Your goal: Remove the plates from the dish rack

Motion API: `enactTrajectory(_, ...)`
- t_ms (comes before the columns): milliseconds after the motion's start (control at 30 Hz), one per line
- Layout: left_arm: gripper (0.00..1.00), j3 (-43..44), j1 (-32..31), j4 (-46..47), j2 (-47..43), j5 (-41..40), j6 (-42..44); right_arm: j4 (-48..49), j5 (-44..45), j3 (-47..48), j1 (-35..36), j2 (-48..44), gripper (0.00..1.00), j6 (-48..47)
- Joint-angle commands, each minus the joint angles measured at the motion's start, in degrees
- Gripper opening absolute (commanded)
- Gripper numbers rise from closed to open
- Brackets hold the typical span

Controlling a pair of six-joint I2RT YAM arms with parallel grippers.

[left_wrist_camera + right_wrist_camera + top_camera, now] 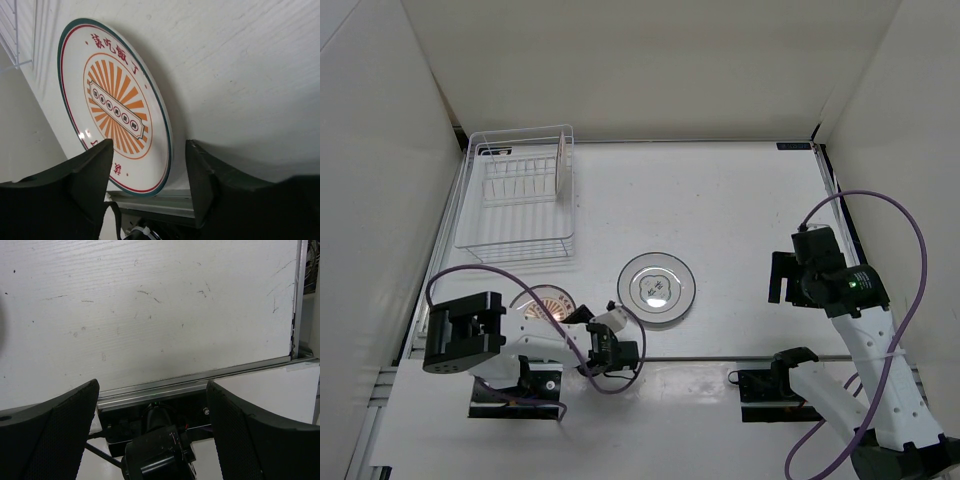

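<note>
The white wire dish rack (516, 232) stands at the back left with one pale plate (561, 166) upright on edge among its tines. A white plate with a grey ring (658, 288) lies flat mid-table. An orange-patterned plate (548, 299) (112, 100) lies flat near the table's front edge, partly under my left arm. My left gripper (582, 322) (149, 147) is open, its fingers on either side of that plate's near rim with gaps on both sides. My right gripper (780, 278) (152, 390) is open and empty above bare table at the right.
A metal rail (200, 377) runs along the table's front edge, just below the orange plate. White walls enclose the table on the left, back and right. A purple cable (890, 215) loops over the right arm.
</note>
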Motion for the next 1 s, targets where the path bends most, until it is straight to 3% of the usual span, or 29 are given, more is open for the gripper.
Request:
enactTrajectory(0,0.73,0.55,-0.54,9.27,-0.81,9.18,-4.25,0.85,0.73,0.07,0.14,-0.48,0.89,-0.21)
enactTrajectory(167,0.96,4.32,-0.62,4.79,-5.64,5.93,-2.14,1.02,0.64,0.07,0.14,-0.65,0.89,-0.04)
enactTrajectory(233,1.00,4.68,-0.54,5.31,-9.40,5.84,-0.47,0.85,0.73,0.07,0.23,-0.83,0.89,-0.12)
enactTrajectory(600,1.00,7.93,-0.54,9.35,-25.13,5.49,7.87,0.59,0.47,0.25,0.14,-1.00,0.89,-0.47)
enactTrajectory(967,1.00,11.01,-0.01,17.17,-37.19,-1.45,26.58,1.55,0.55,-0.19,0.14,-0.83,0.89,-0.39)
